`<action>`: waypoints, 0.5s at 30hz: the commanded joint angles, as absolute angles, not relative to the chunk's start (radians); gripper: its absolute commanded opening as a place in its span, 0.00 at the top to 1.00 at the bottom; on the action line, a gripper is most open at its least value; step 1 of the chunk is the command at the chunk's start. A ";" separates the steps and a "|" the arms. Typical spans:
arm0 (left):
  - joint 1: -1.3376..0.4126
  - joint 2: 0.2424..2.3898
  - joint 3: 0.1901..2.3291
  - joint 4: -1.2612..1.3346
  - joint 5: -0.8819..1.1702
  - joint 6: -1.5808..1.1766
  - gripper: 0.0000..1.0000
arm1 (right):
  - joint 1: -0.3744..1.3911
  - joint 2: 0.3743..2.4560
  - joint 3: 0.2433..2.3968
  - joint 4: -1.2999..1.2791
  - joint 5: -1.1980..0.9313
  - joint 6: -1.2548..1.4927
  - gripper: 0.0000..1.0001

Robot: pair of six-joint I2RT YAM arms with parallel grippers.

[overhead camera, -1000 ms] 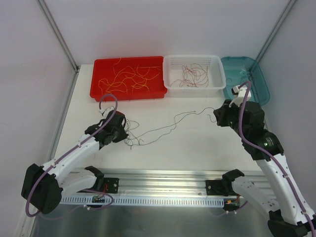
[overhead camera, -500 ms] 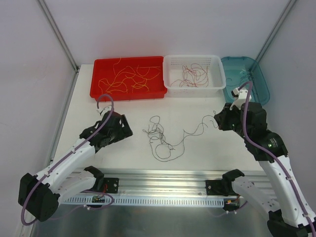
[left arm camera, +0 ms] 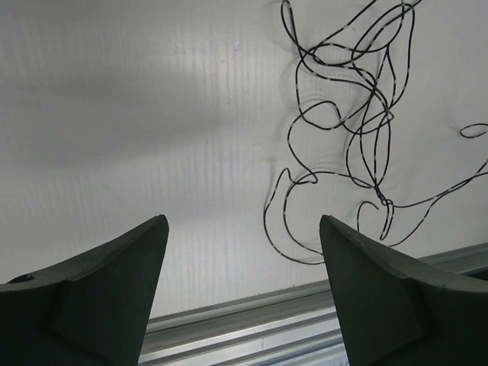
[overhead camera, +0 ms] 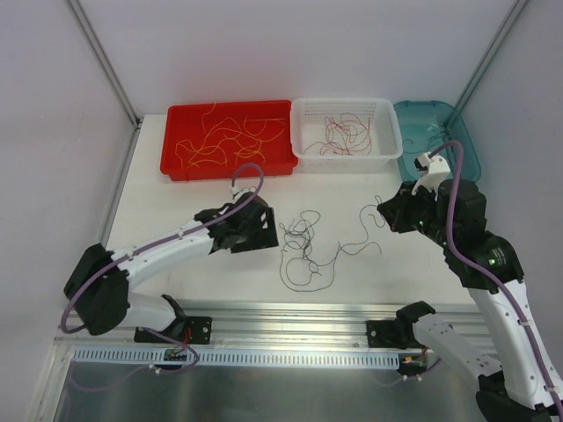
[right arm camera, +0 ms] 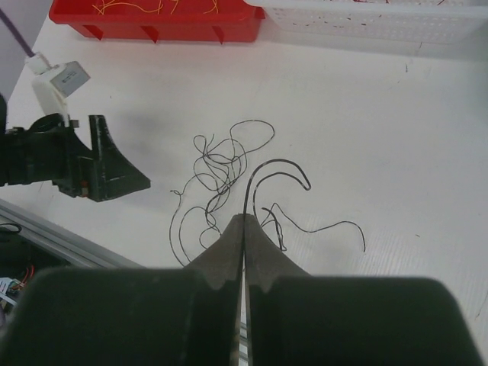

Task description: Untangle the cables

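The left arm reaches low across the desk (overhead camera: 149, 207), and the left claw (overhead camera: 266, 232) gapes wide and empty just beside the black cables (overhead camera: 303, 251), at their 9 o'clock. The right arm bends down from 3 o'clock — the right claw (right arm camera: 244, 221) is pinched tight on one strand. The tangle lies loose mid-desk, with the red tray (overhead camera: 227, 167) at its 11 o'clock.

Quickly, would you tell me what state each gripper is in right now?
Left gripper: open, holding nothing.
Right gripper: closed on a black cable.
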State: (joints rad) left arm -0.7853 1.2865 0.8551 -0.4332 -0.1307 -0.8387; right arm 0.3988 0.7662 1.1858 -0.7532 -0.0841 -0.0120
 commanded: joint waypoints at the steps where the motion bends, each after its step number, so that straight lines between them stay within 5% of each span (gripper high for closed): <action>1: -0.821 1.408 0.960 -0.390 -0.124 -0.858 0.20 | 0.394 0.746 1.212 -0.768 -0.104 -0.018 0.99; 15: -0.876 1.762 1.123 -0.390 -0.178 -0.894 0.42 | 0.394 0.713 1.167 -0.765 -0.127 -0.005 0.99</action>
